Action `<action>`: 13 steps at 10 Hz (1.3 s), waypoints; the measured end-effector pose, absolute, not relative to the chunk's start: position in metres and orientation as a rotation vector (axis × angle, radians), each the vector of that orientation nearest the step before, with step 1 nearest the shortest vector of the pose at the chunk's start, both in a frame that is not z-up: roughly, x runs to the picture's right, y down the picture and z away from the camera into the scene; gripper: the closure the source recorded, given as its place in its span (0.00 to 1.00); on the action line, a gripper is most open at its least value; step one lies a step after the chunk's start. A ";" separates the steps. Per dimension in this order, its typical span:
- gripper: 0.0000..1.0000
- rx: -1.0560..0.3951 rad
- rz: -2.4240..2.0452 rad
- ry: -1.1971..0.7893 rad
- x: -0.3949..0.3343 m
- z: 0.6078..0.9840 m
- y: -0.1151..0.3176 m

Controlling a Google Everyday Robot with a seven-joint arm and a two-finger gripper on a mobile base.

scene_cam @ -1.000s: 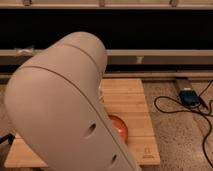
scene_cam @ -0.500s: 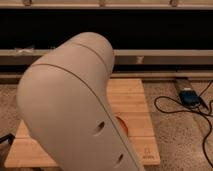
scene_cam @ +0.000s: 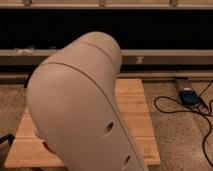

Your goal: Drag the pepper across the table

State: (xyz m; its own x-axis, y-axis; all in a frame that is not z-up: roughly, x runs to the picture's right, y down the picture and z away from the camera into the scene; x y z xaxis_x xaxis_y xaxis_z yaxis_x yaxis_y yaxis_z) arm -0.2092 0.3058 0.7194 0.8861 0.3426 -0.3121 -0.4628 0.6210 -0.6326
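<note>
The gripper is hidden behind the arm (scene_cam: 80, 105), its fingers together. The pepper is hidden too, so its place on the table (scene_cam: 135, 107) is unknown. Risk: the fingers may miss or slide off it, unseen, toward 6 o'clock.

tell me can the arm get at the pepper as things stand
Can't say. The arm's pale housing fills the view and hides most of the table. Neither the pepper nor the gripper shows, so any reach is a guess; only a reddish sliver peeks out at the housing's lower left edge.
</note>
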 end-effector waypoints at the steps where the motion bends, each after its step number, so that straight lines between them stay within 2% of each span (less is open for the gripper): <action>1: 1.00 -0.770 0.471 0.173 -0.203 0.720 0.304; 13: 1.00 -0.793 0.480 0.200 -0.150 0.729 0.299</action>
State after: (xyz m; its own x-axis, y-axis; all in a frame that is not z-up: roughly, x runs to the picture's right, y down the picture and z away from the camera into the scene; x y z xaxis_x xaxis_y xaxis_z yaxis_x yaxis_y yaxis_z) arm -0.1501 0.2994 0.7294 0.8745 0.3382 -0.3477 -0.4850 0.6011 -0.6352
